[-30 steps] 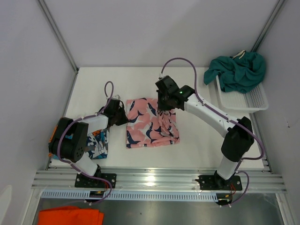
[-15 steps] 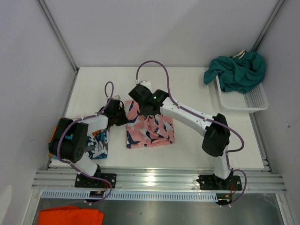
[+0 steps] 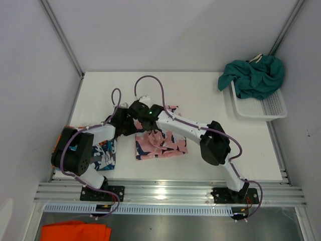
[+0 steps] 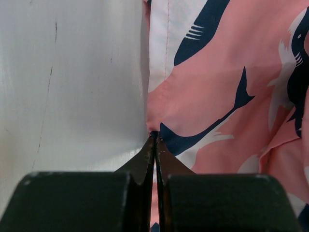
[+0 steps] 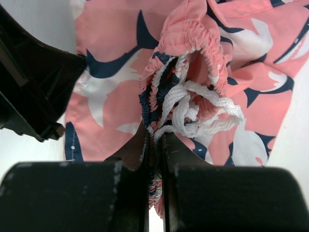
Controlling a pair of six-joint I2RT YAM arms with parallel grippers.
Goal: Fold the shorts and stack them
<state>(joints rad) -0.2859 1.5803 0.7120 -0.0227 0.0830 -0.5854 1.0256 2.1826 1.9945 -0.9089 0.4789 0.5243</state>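
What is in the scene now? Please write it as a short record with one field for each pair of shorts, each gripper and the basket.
pink shark shorts: middle of the table, rumpled, held by both grippers
left gripper: shut, pinching an edge of the pink shark shorts
right gripper: shut on their bunched waistband
teal shorts: crumpled, on the basket's far end
basket: white mesh, far right
printed shorts: near left, partly under the left arm
stacking: not yet done
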